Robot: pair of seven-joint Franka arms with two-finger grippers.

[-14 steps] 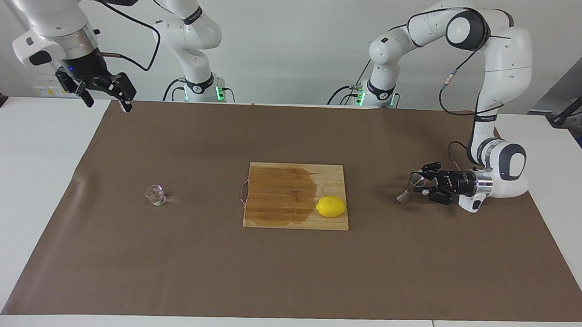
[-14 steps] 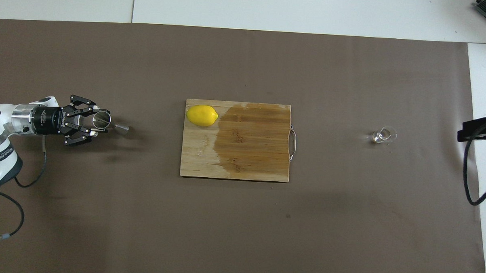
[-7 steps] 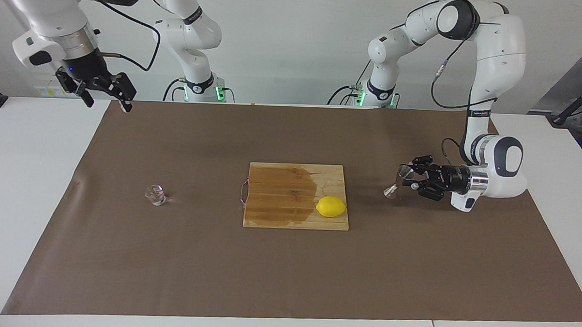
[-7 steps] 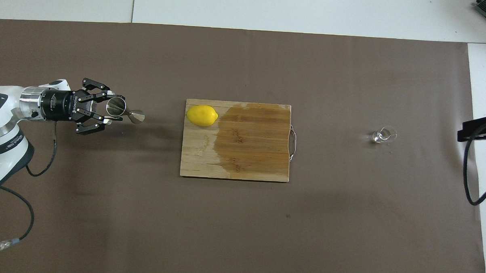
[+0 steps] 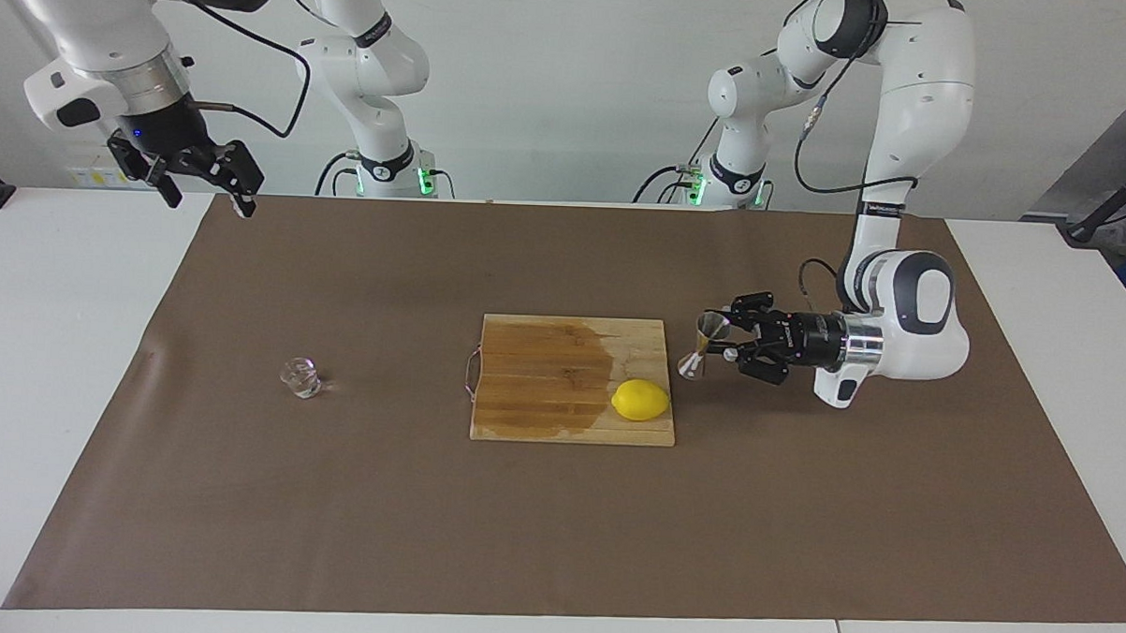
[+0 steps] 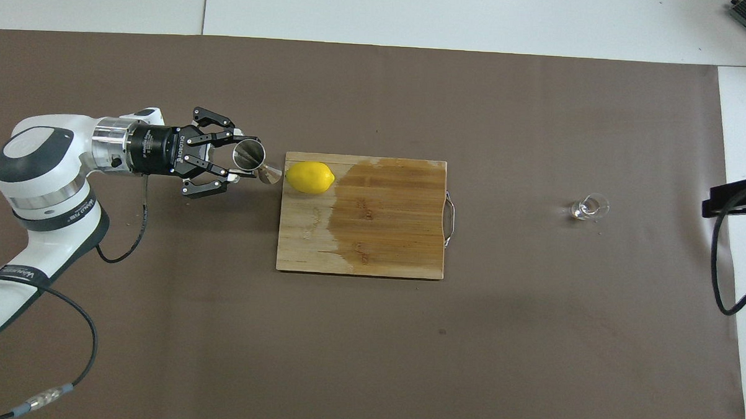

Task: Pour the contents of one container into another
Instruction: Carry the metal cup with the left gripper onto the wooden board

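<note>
wall: plain white (image 5: pixel 571 92) | table: white top (image 5: pixel 56 355) | cover: brown mat (image 5: pixel 556 522) over the middle, wide table margins bare at the sides | light: even, soft shadows

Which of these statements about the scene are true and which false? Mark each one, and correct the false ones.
1. The left claw holds the steel jigger. True.
2. The lemon lies on the brown mat. False: it lies on the wooden cutting board.
3. The glass cup stands on the mat toward the right arm's end of the table. True.
4. The right claw grips the glass cup. False: it hangs open and holds nothing, with the right arm waiting.
5. The jigger stands on the cutting board. False: it is carried in the air beside the board.
</note>
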